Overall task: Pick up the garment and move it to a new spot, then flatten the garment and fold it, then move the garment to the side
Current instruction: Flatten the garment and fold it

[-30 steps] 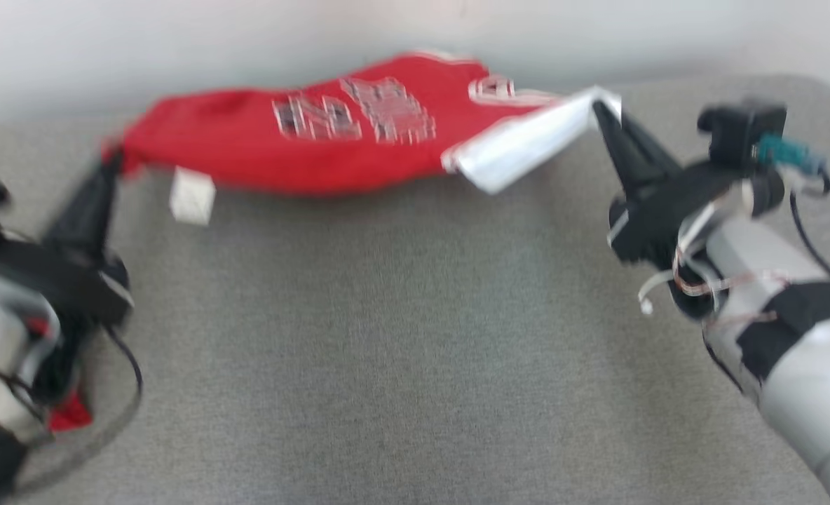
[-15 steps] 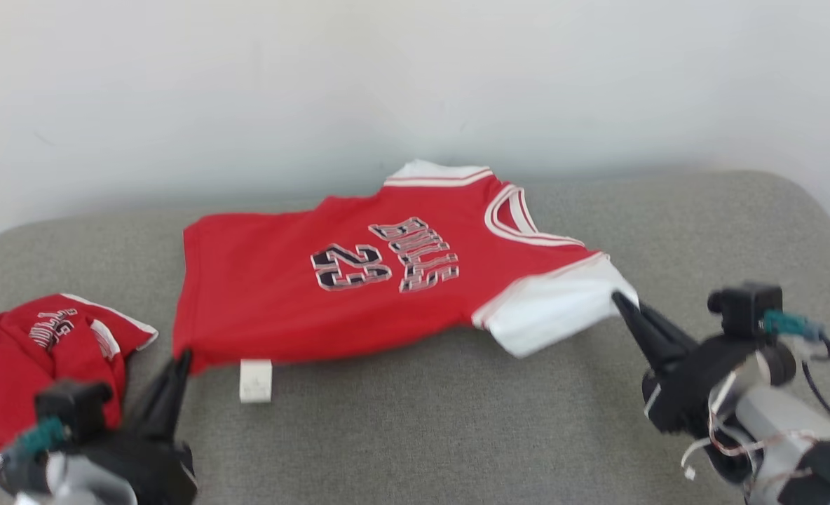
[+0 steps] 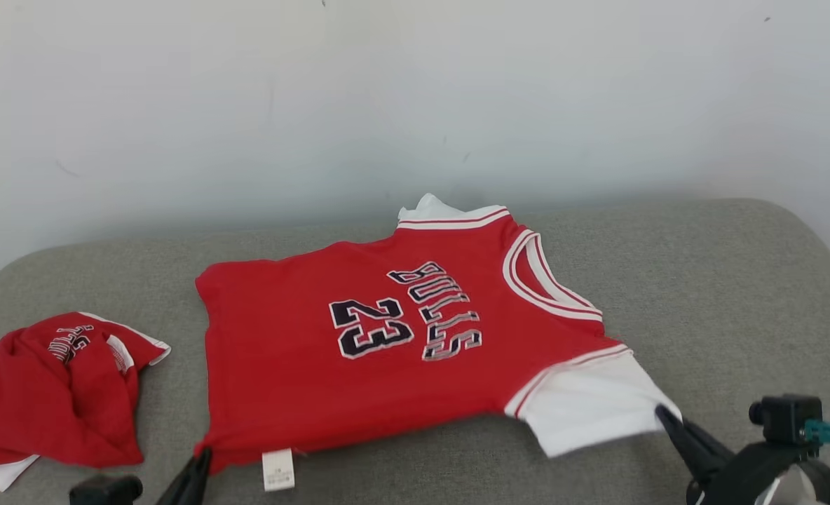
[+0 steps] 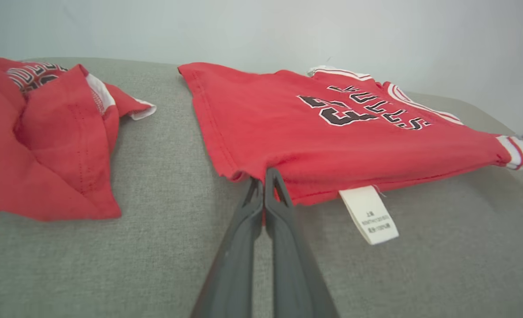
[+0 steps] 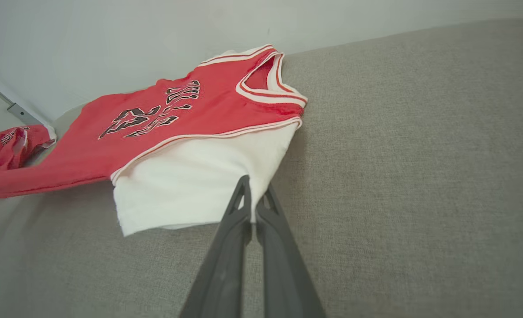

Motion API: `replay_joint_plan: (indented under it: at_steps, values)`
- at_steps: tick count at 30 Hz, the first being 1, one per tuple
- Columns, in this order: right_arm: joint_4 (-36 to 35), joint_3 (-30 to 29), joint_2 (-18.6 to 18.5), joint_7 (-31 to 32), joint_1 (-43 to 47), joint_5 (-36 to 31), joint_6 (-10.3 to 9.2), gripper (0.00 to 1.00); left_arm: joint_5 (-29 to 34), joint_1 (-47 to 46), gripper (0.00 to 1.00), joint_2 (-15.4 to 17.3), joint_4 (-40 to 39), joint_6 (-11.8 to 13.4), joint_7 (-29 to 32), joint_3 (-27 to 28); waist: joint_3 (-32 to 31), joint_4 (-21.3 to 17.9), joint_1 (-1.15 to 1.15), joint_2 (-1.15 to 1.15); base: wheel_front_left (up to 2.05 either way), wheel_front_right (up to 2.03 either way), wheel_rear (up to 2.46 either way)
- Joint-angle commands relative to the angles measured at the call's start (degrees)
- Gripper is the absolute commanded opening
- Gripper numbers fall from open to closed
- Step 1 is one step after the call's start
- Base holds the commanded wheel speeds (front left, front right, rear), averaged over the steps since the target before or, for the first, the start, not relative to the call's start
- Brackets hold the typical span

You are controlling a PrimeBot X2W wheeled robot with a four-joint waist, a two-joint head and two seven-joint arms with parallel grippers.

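Note:
A red jersey [image 3: 387, 351] with "BULLS 23" and white sleeves lies spread on the grey cushion [image 3: 702, 294], neck to the right. My left gripper [image 3: 201, 459] is shut on its red hem corner [image 4: 261, 170], beside a white care label [image 4: 367, 214]. My right gripper [image 3: 664, 414] is shut on the edge of the white sleeve [image 5: 199, 176]. The cloth near both grips sits slightly lifted off the surface. In the left wrist view the left gripper [image 4: 263, 174] pinches the hem; in the right wrist view the right gripper [image 5: 252, 190] pinches the sleeve.
A second red garment [image 3: 50, 393] lies crumpled at the cushion's left end, also in the left wrist view as a red garment [image 4: 45, 141]. A pale wall [image 3: 415, 105] rises behind. Bare grey cushion stretches to the right and in front.
The head camera has tilted up, shifting the whole picture. The jersey has gone from hanging stretched between the grippers to lying spread on the cushion, both grippers still holding it.

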Motion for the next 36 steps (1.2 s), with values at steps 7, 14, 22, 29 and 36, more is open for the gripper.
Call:
replay_joint_plan:
  at_steps: [7, 14, 22, 29, 36]
  values:
    - [-6.79, -6.09, 1.12, 8.93, 9.36, -2.08, -0.08, 0.00, 2.49, 3.70, 0.00, -0.08, 3.33, -0.72, -0.39, 2.44, -0.13, -0.71, 0.00, 0.00, 0.00, 0.00, 0.00]
    - [-15.80, -12.95, 3.09, 19.48, 17.41, -5.25, -0.08, 0.00, 4.10, 6.11, 0.00, -0.52, 6.46, -1.04, -0.39, 3.24, 0.15, -0.89, 0.00, 0.00, 0.00, 0.00, 0.00]
    - [-23.71, -18.91, 7.28, 30.03, 23.20, -9.60, -0.07, 0.00, 4.48, 4.78, 0.00, -1.20, 10.65, -2.46, -0.39, 3.44, 0.91, -0.76, 0.00, 0.00, 0.00, 0.00, 0.00]
    - [-30.02, -24.21, 10.70, 32.16, 24.18, -12.48, -0.06, 0.00, 5.00, 4.14, 0.00, -0.86, 9.42, -3.02, -0.39, 6.16, 1.47, -0.62, 0.00, 0.00, 0.00, 0.00, 0.00]
    - [-32.92, -26.63, 12.94, 32.27, 22.08, -12.87, -0.06, 0.00, 6.04, 3.04, 0.00, -0.46, 8.04, -3.32, -0.39, 6.32, 1.79, -0.40, 0.00, 0.00, 0.00, 0.00, 0.00]
